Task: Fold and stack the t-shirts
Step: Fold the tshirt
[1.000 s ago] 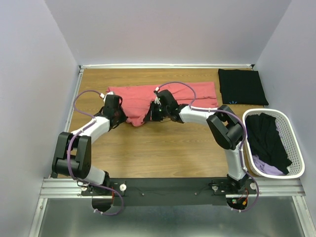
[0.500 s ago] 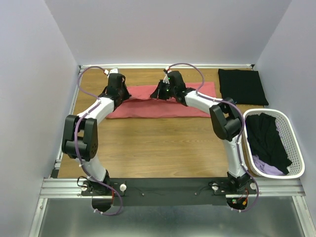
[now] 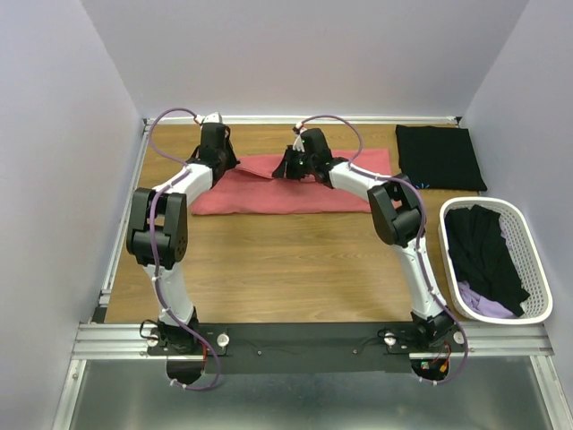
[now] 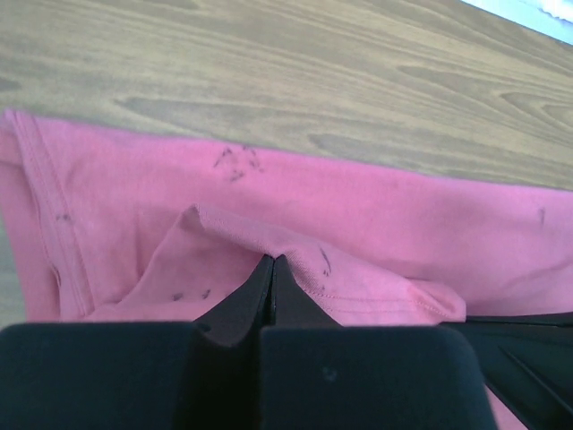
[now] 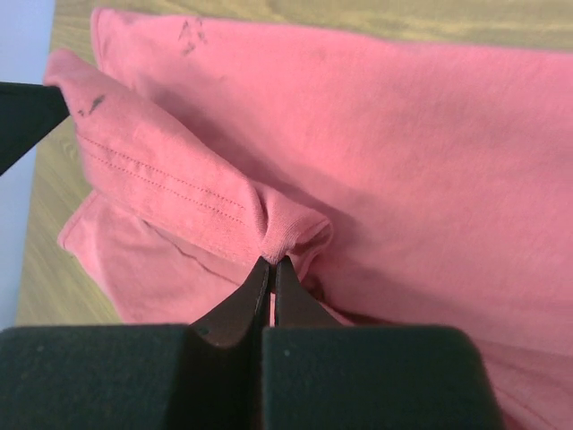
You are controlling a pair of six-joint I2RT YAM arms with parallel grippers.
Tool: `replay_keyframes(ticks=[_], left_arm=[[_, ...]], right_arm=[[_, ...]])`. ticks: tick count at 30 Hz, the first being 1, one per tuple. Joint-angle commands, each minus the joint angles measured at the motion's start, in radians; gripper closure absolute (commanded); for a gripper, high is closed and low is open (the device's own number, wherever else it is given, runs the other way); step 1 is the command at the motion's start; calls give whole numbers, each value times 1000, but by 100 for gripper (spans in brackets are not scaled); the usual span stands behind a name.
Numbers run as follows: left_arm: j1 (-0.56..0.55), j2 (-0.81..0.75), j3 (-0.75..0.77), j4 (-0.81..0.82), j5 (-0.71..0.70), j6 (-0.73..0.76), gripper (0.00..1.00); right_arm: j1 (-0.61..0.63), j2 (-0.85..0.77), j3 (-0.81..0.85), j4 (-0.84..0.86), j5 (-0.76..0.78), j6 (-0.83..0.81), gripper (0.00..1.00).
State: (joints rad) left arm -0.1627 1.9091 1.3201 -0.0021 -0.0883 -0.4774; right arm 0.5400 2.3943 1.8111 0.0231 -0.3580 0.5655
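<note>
The wooden bench (image 3: pixel 269 278) lay between pale walls, with the coral-pink t-shirt (image 3: pixel 295 195) spread as a long flat band along its far part; a second before, both claws had held that shirt's edge bunched and lifted nearer the middle of the bench, and they had since carried it away from the bases to the far side; I judged the near half to be drawn over the far half, so this fold was nearly laid and only a release remained. The overhead view alone showed the whole band reaching out to either side of the claws, a folded black t-shirt (image 3: pixel 439 157) well to the right of the right claw (image 3: pixel 288 168), and the white basket (image 3: pixel 540 269) holding more black and lilac cloth; it could not show how the jaws stood. The wrist views settled that: the left claw (image 4: pixel 271 262) was pinched tight on a raised ridge of pink cloth, and the right claw on a stitched hem roll just beyond its tips; faint dark specks on the fabric showed there only.
</note>
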Motion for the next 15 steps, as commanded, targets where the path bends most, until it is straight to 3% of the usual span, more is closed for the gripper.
replay_keyframes(ticks=[1,8,15], left_arm=[[12,44,40,48,-37,31,100],[25,64,54,14,-40,20,100],[26,76,142,-151,-57,33,100]], right_arm=[[-20,43,60,-9,-15,-24,95],[-34,71,111,-9,-10,-15,94],[-35,54,91,-14,-62,60,94]])
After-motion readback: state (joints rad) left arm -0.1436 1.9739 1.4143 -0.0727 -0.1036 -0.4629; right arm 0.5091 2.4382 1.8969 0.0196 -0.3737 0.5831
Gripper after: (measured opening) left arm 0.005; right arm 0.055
